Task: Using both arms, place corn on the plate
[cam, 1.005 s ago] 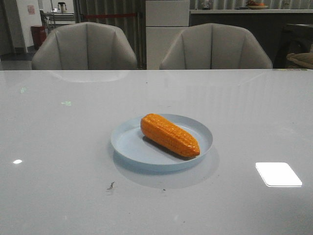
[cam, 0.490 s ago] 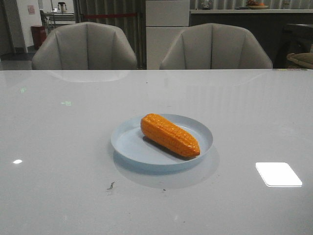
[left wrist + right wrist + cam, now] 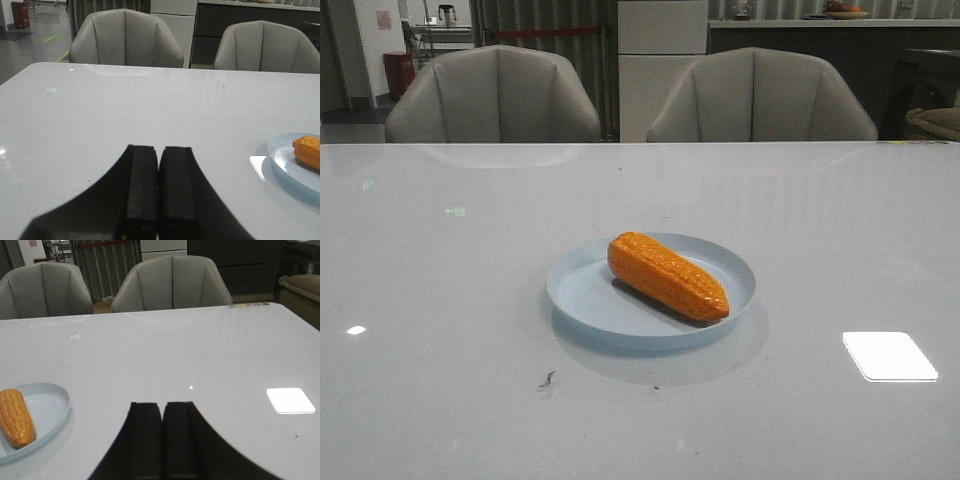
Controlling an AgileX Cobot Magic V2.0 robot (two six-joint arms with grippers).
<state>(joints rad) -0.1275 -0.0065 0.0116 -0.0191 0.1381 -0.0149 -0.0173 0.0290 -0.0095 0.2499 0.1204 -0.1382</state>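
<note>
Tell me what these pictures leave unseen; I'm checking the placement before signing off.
- Underside of the corn where it meets the plate: hidden by the cob itself in the front view.
- Part of the plate: cut off by the picture edge in both wrist views.
- Left pincer and right pincer: outside the front view; the wrist views show only shut fingers.

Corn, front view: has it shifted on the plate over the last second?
No. The corn lies at the same angle on the plate, its narrow tip near the same stretch of the plate's right rim.
</note>
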